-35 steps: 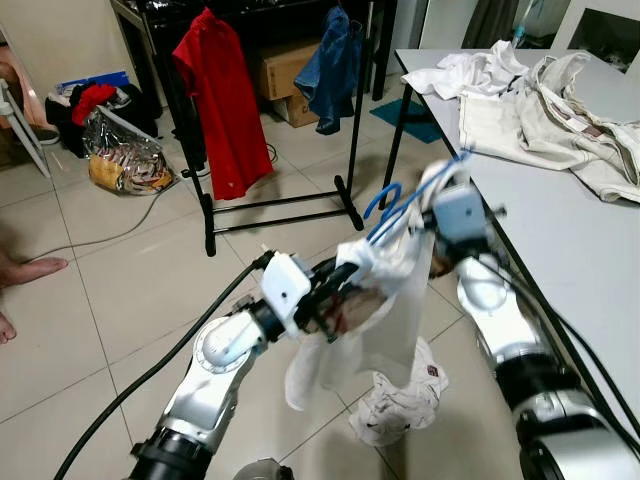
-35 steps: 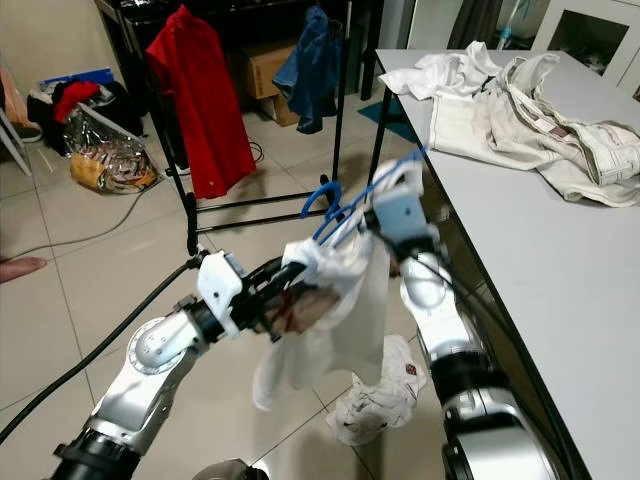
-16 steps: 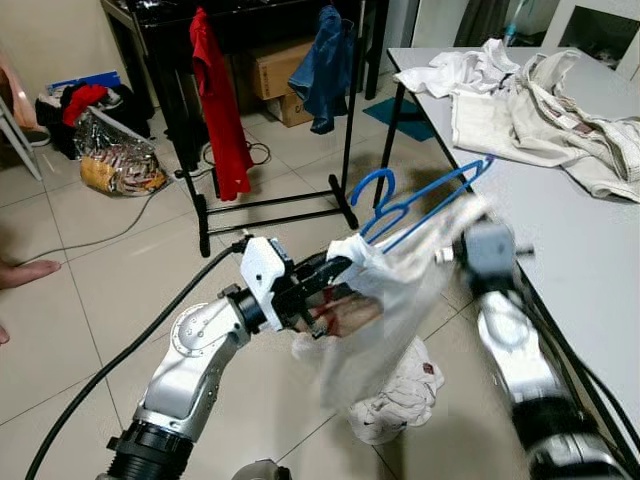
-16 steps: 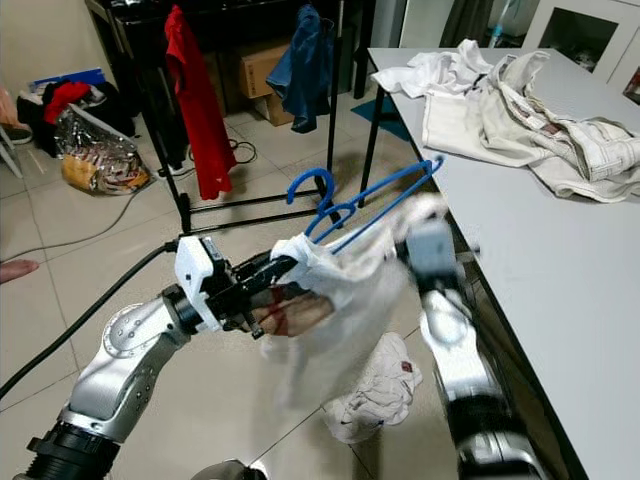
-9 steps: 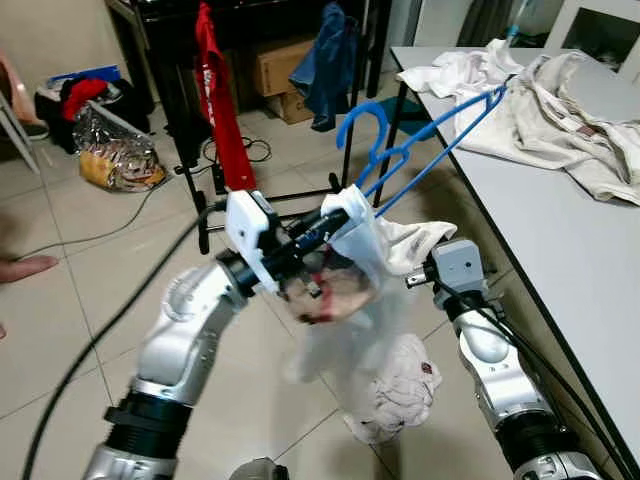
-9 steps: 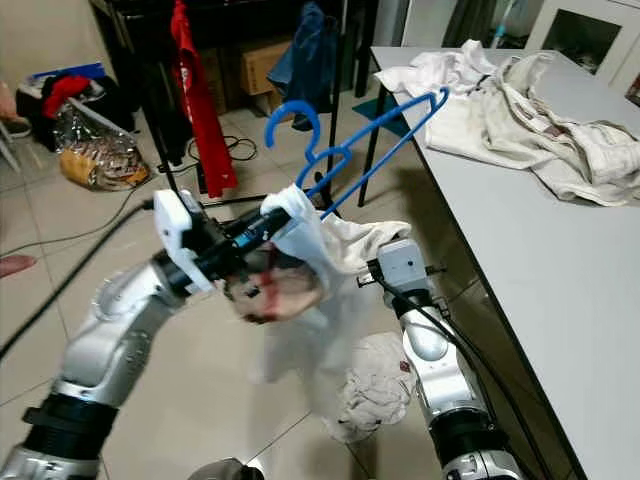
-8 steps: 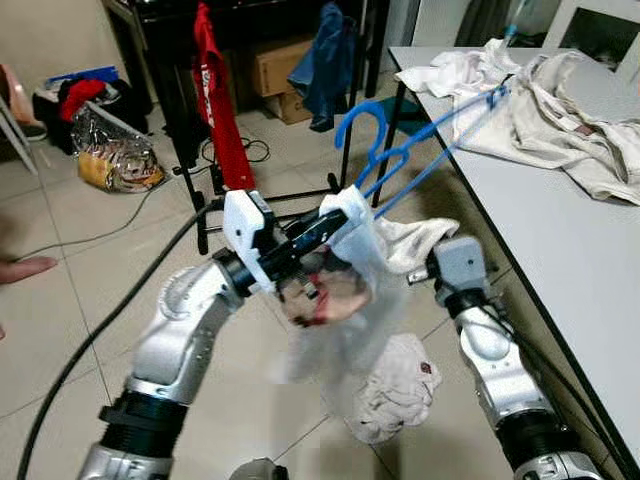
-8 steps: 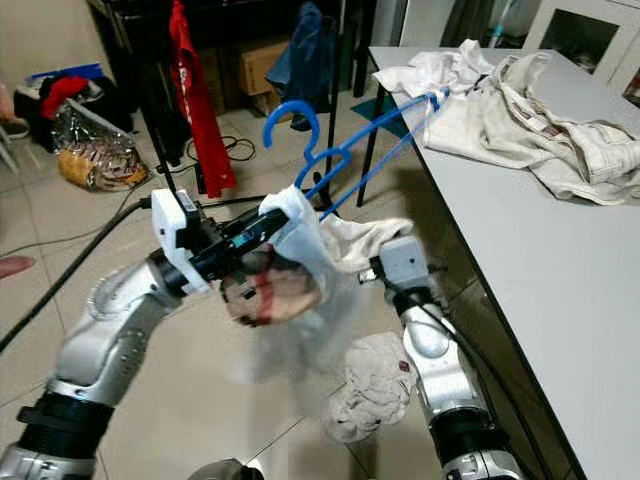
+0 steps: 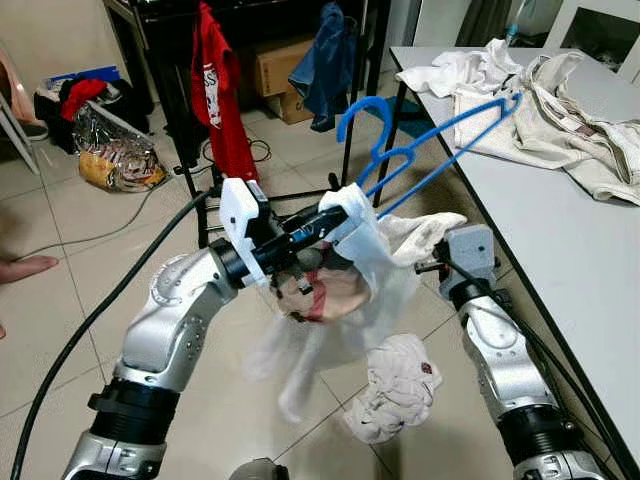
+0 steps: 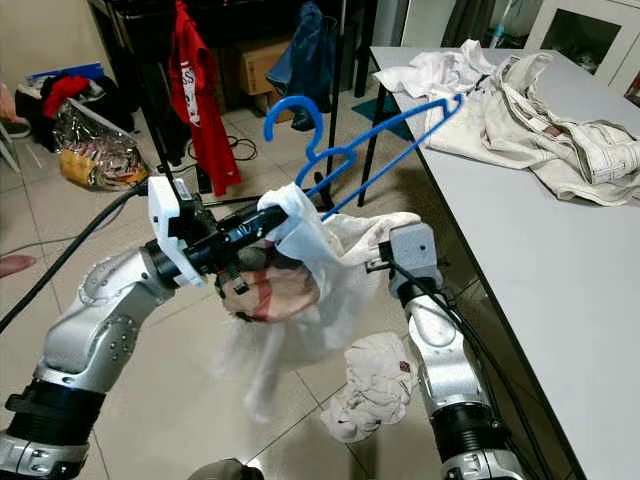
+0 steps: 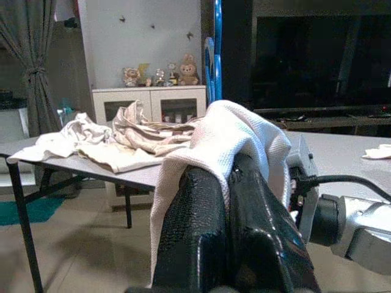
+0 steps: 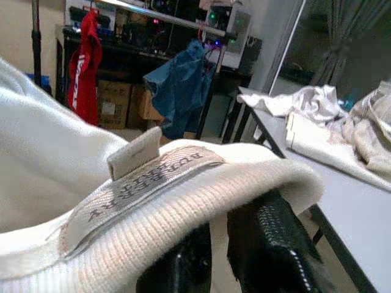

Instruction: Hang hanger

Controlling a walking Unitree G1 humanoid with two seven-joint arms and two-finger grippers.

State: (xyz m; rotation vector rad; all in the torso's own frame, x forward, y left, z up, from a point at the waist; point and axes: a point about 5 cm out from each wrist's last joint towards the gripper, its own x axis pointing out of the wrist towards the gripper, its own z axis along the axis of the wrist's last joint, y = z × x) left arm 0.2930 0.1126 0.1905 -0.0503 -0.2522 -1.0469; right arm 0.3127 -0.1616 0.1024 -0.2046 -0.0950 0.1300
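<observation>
A blue hanger [image 9: 425,145] sticks up at a slant out of a white shirt [image 9: 375,275], its hook [image 10: 290,110] uppermost. My left gripper [image 9: 335,222] is shut on the shirt's cloth right where the hanger comes out; in the left wrist view the cloth [image 11: 226,134] drapes over the closed fingers [image 11: 201,226]. My right gripper [image 12: 223,229] is shut on the shirt's labelled collar [image 12: 153,180], just right of the left one and beside the table edge. The shirt's lower part hangs blurred. The clothes rack [image 9: 350,120] stands behind with a red shirt [image 9: 218,95] and a denim garment [image 9: 325,60].
A grey table [image 9: 590,250] at the right carries a heap of pale clothes [image 9: 540,100]. A crumpled cloth [image 9: 395,385] lies on the tiled floor below the shirt. Cardboard boxes [image 9: 272,65], bags [image 9: 115,150] and a person's foot [image 9: 25,268] are at the left.
My left arm has raised the shirt and hanger. The right gripper stays shut on the collar, lower than the left. The shirt's hem swings.
</observation>
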